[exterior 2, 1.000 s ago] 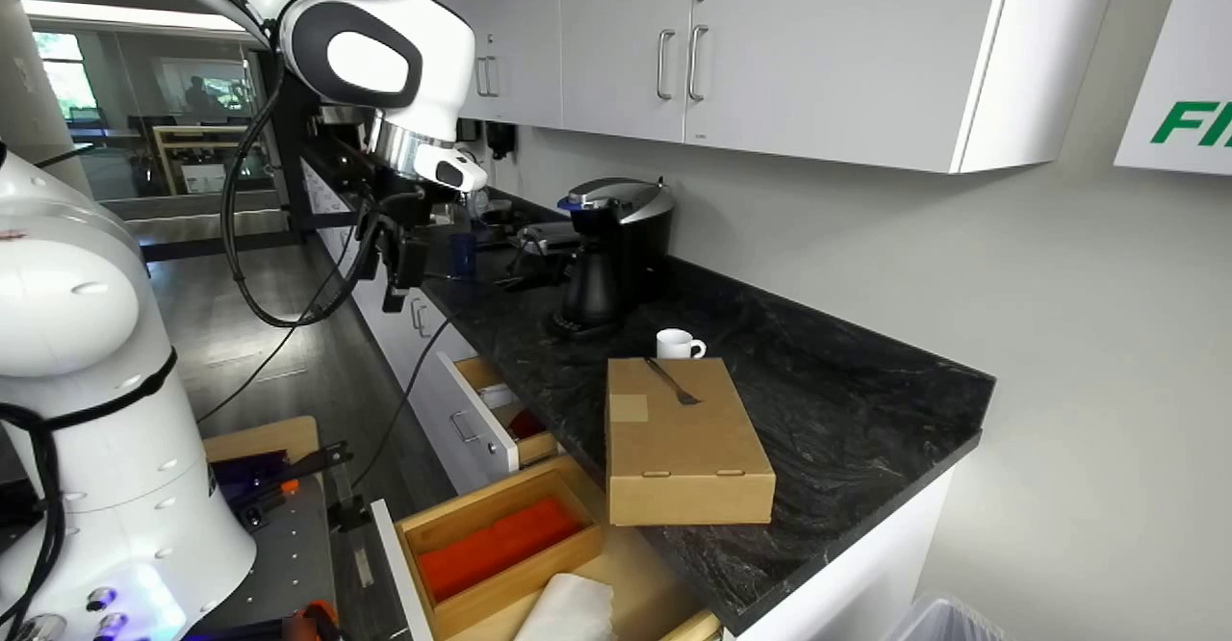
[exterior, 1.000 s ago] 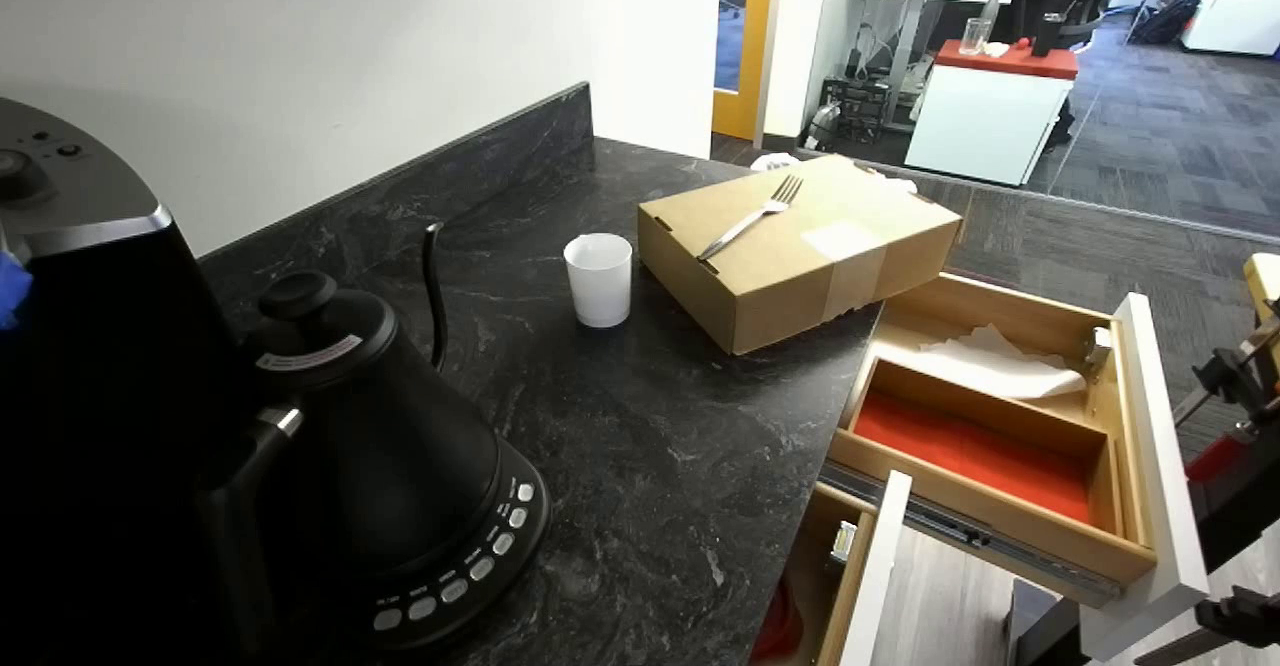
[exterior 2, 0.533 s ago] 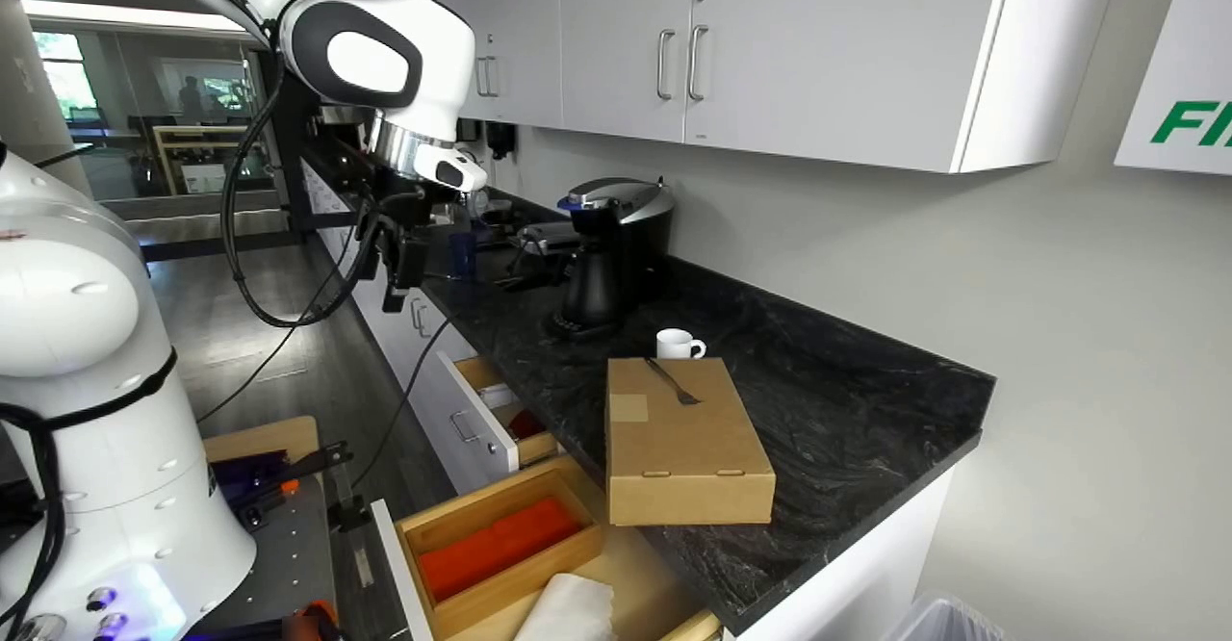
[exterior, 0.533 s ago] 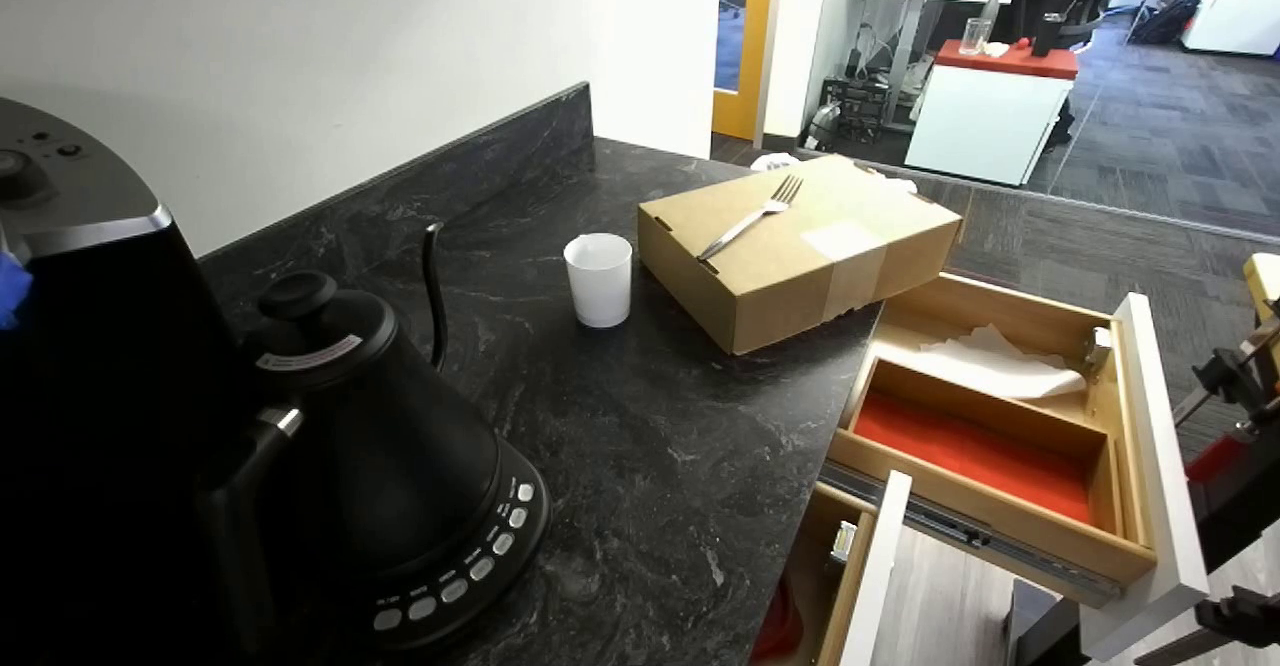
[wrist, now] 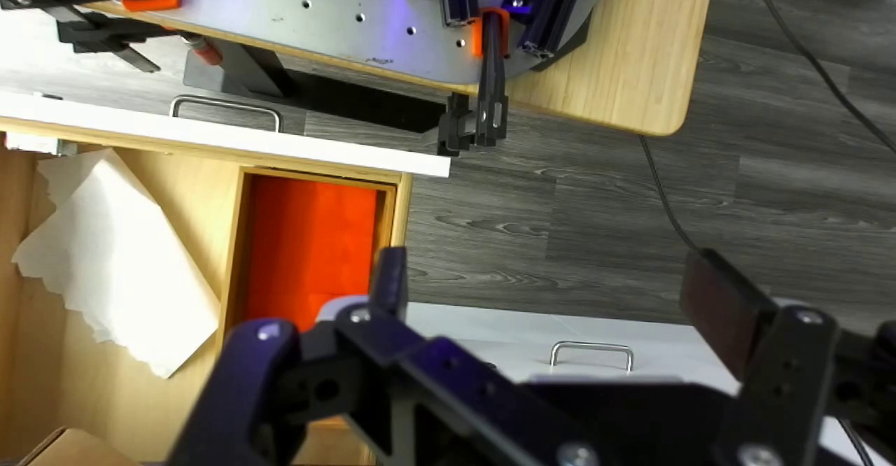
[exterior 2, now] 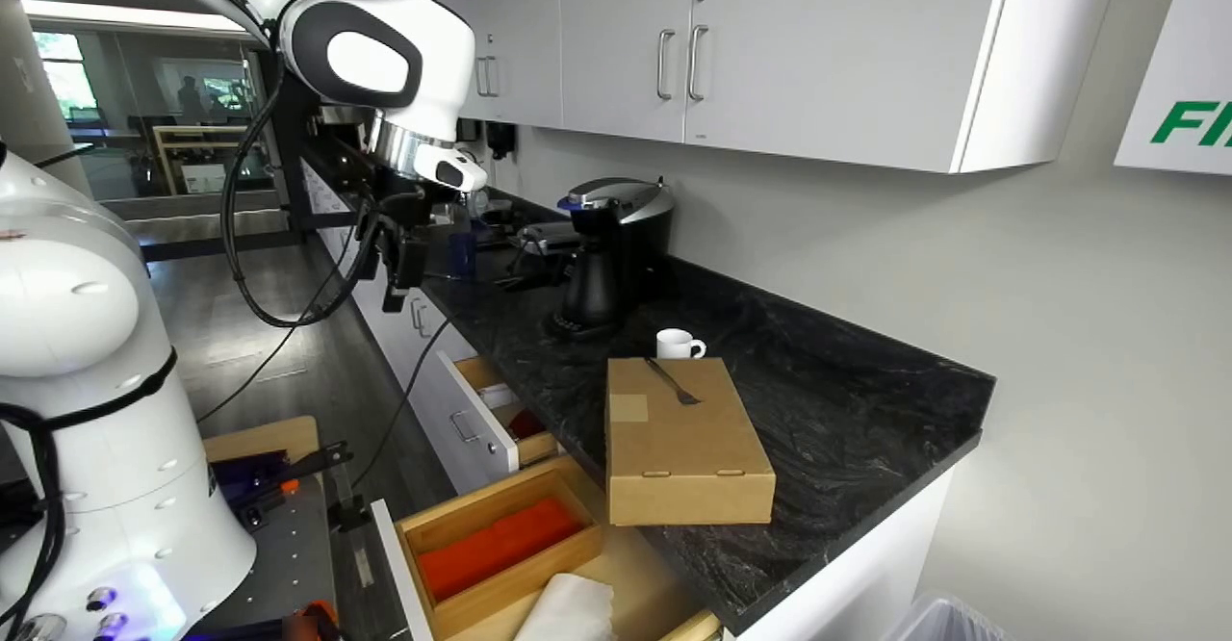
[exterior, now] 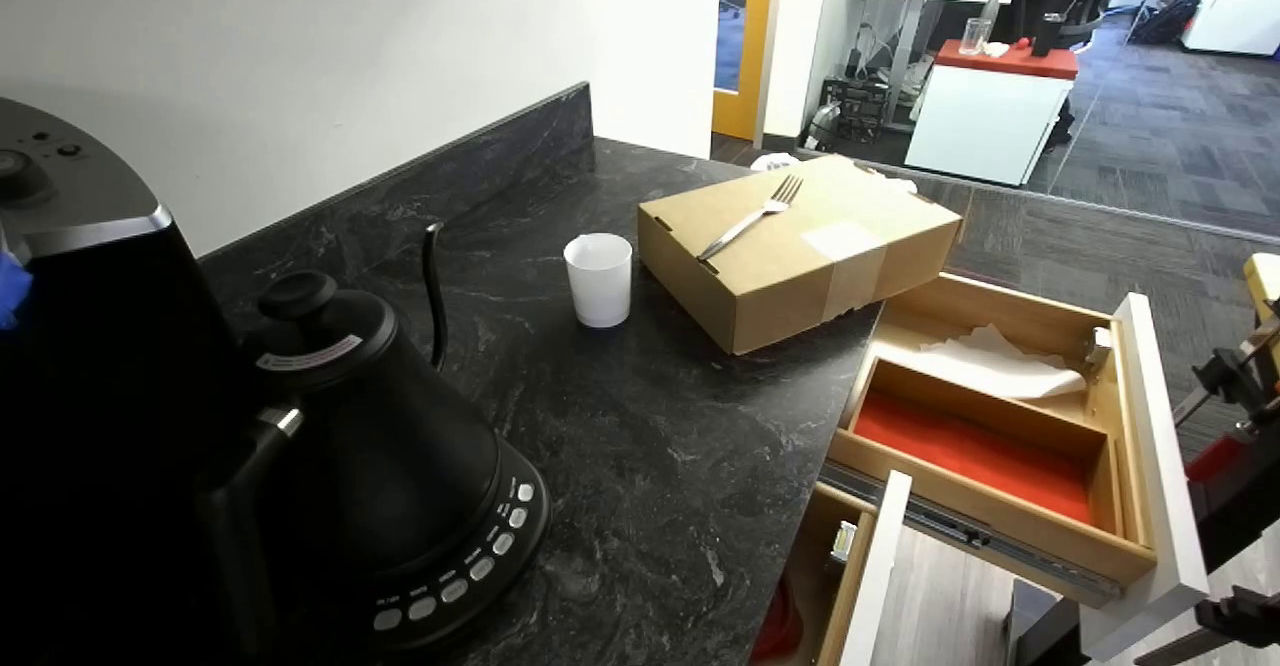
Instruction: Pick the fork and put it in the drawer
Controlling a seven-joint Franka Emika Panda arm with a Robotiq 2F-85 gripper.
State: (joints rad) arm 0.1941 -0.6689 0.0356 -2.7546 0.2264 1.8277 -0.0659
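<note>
The silvery fork (exterior: 748, 222) lies flat on top of the brown cardboard box (exterior: 860, 201). Both also show in an exterior view, the fork (exterior 2: 671, 382) near the box's far end and the box (exterior 2: 683, 439) on the counter's edge. The wooden drawer (exterior: 970, 446) is pulled out beside the box; its red-floored compartment also shows in an exterior view (exterior 2: 505, 547) and the wrist view (wrist: 308, 242). My gripper (exterior 2: 397, 280) hangs high, away from the fork. In the wrist view my gripper (wrist: 556, 284) is wide open with nothing between its fingers. The fork is out of the wrist view.
A white mug (exterior: 600, 281) stands beside the box on the black counter (exterior: 640, 446). A black kettle (exterior: 385, 486) and coffee machine (exterior 2: 650, 213) stand further along. White paper (wrist: 126, 256) lies in the drawer's wider compartment. Another drawer (exterior 2: 472, 424) is partly open. Cupboards (exterior 2: 818, 54) hang above.
</note>
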